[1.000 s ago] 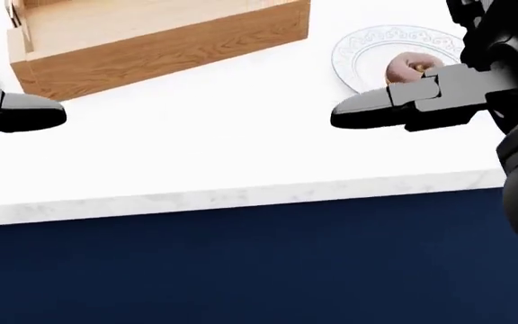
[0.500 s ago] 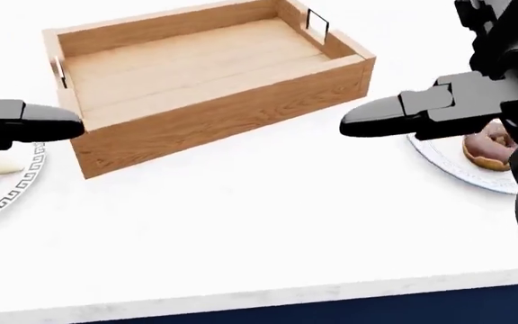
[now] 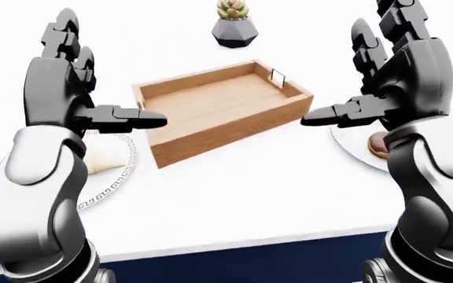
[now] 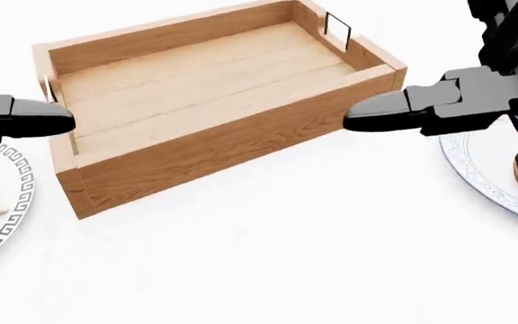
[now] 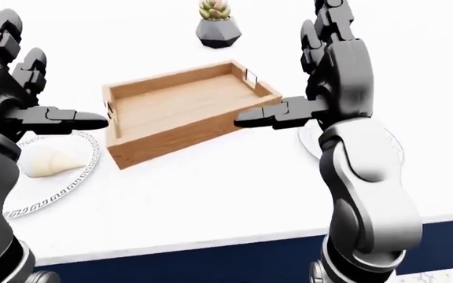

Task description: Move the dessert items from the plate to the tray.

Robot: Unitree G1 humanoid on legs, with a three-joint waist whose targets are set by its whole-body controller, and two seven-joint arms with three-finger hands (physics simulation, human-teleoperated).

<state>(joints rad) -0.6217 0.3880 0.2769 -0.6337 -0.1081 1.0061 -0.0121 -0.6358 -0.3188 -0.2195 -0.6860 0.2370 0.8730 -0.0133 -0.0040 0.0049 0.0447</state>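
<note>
Both hands are raised above the white counter [image 3: 234, 194] with fingers spread and nothing in them. The left hand [image 3: 65, 97] hovers over the left plate [image 3: 110, 187]; the right hand [image 3: 395, 73] hovers over the right plate [image 3: 352, 146].

The wooden tray [image 3: 222, 109] sits between the two plates, apart from both, and nothing lies in it. It has a small dark wire handle at each short end.

On the right plate a chocolate-glazed doughnut [image 3: 381, 144] shows at the right edge of the left-eye view, mostly hidden behind the right forearm. On the left plate, which carries a dark key-pattern border, lies a pale rounded pastry [image 5: 47, 160], best seen in the right-eye view.

Handling, as a judgement: both items look light and soft. The doughnut's glaze is likely slick and easily marked, so a gentle pinch across the ring from its outer sides appears safest. The pale pastry looks smooth and may crumble or dent; a wide, shallow hold across its thickest middle seems advisable. A hard squeeze risks crushing either one.

A potted succulent [image 3: 234, 22] in a grey faceted pot stands on the far side of the counter, beyond the tray.

No brand, label or legible writing is visible on any item.
</note>
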